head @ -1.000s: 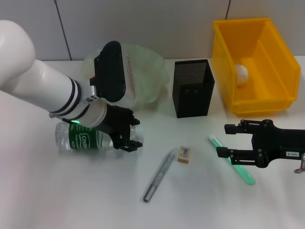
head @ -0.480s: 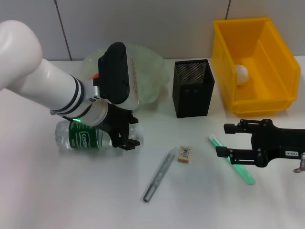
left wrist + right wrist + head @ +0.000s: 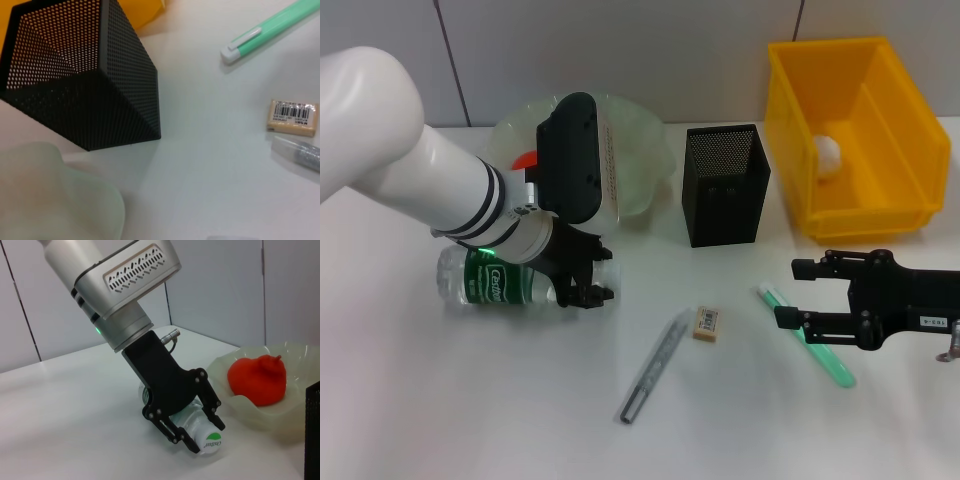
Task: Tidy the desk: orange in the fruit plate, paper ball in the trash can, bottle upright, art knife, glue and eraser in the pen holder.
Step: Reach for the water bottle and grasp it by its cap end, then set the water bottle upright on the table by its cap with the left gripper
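White desk (image 3: 470, 400): bottle (image 3: 495, 283), eraser (image 3: 708, 322), green pen (image 3: 807, 348), perhaps knife (image 3: 654, 366).

A lab test bench: bare white table (image 3: 470, 400), grey panelled wall (image 3: 620, 50).

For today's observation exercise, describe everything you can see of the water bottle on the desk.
The bottle is clear plastic with a green label in white lettering and a white cap. It lies on its side on the white desk, in front of the pale green fruit plate. The left pincer is closing around its neck end, just behind the cap.
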